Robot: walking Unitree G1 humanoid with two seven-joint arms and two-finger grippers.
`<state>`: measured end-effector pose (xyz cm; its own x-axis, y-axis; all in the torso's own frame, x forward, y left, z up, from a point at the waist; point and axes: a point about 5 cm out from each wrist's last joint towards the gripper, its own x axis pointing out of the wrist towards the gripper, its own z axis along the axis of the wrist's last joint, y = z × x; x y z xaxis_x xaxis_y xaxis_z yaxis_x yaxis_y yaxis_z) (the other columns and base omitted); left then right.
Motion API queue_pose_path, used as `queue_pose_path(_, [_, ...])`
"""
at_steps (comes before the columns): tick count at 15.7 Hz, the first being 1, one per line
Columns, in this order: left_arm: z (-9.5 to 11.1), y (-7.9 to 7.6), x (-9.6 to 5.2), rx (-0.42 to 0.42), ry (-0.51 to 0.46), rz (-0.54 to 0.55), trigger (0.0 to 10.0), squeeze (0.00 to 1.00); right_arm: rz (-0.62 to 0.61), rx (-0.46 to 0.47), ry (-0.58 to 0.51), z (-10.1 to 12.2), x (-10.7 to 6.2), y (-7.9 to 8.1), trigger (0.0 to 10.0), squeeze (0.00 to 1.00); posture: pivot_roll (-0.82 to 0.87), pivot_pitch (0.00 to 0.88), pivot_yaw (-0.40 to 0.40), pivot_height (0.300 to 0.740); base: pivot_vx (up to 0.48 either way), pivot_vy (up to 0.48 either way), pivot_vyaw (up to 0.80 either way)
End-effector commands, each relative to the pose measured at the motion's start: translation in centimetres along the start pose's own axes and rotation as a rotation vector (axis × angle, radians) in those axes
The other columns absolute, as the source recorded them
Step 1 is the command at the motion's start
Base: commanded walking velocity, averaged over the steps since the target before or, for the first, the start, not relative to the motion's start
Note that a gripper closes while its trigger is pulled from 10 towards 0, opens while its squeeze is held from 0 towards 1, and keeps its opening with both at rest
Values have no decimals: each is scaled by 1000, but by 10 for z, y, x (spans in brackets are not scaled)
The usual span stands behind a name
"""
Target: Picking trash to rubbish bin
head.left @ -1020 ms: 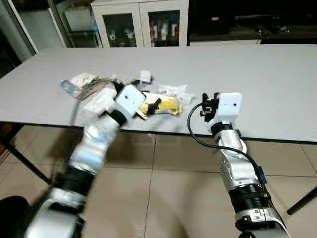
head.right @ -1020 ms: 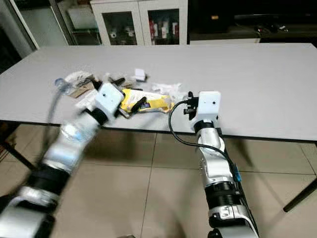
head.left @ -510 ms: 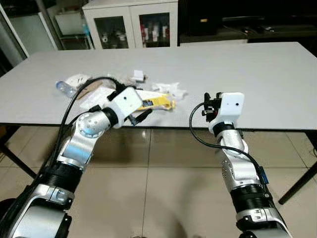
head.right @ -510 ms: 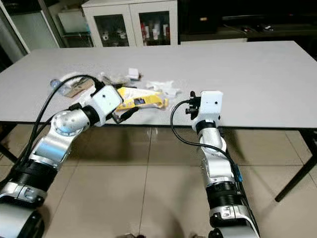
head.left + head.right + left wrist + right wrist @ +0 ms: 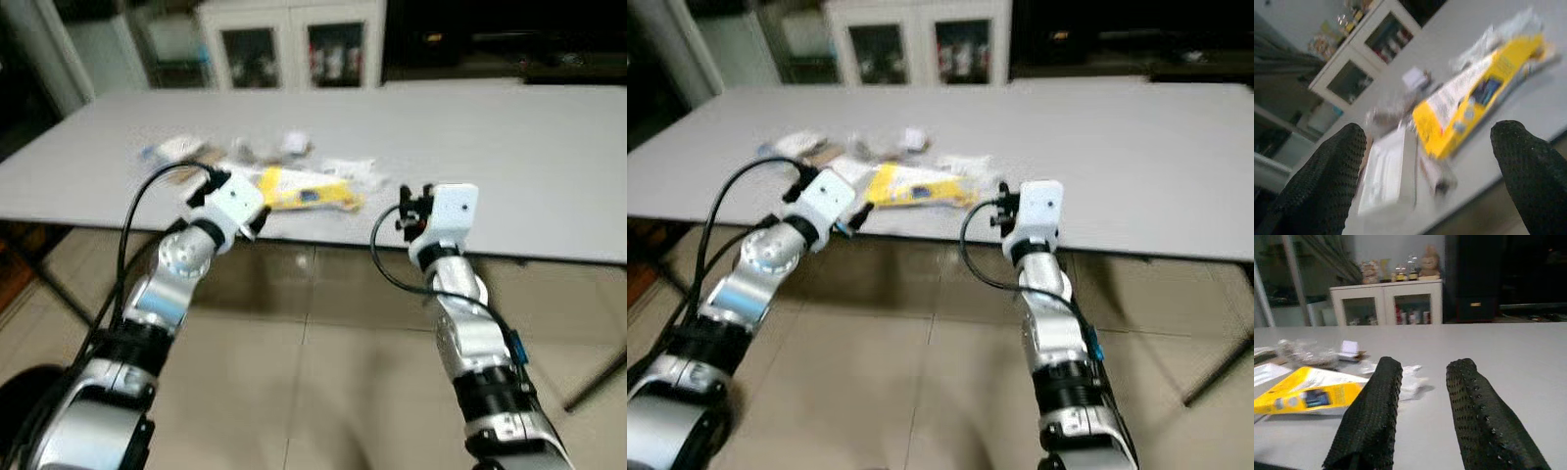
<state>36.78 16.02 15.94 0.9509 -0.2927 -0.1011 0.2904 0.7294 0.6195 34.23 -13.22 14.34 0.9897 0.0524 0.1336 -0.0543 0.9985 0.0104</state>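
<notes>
Here, a long grey counter (image 5: 509, 147) stretches across the room, with a cluster of trash lying near its front edge on the robot's left side. The largest piece is a flat yellow packet (image 5: 304, 191), lying lengthwise along the counter. Just behind and beside it sit crumpled clear wrappers (image 5: 353, 171), a small white box (image 5: 294, 143), and more white and brownish scraps (image 5: 176, 149) further left; these are blurred and hard to identify.

The left hand (image 5: 1430, 171) is raised at the counter's front edge, just in front of the yellow packet's near end. Its two black fingers (image 5: 1327, 181) are spread wide apart and hold nothing; between them the wrist view shows the yellow packet and a white flat piece (image 5: 1386, 171) beside it.

The right hand (image 5: 1422, 416) is held at the counter's edge, to the right of the trash pile. Its fingers stand a little apart with nothing between them.

Behind the counter stands a white cabinet (image 5: 289, 44) with glass doors. The floor (image 5: 313, 392) below is beige tile.
</notes>
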Motion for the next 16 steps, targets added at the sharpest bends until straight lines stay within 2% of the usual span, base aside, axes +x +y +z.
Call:
queue_pose_path(1, [7, -1, 3, 1, -24, 12, 10000, 0, 6, 4, -3, 3, 2, 0, 10000, 0, 8, 5, 101, 740, 472, 0, 0])
queue_pose_path(5, [7, -10, 4, 19, -29, -20, 10000, 0, 6, 2, -4, 4, 2, 0, 10000, 0, 8, 0, 102, 740, 363, 0, 0])
queue_pose_path(9, [8, -13, 5, 55, -47, -29, 10000, 0, 6, 3, -4, 4, 3, 0, 10000, 0, 8, 0, 103, 740, 0, 0, 0])
queue_pose_path(16, [16, -14, 5, 32, -109, -45, 10000, 0, 7, 4, -5, 3, 3, 0, 10000, 0, 5, 0, 105, 740, 0, 0, 0])
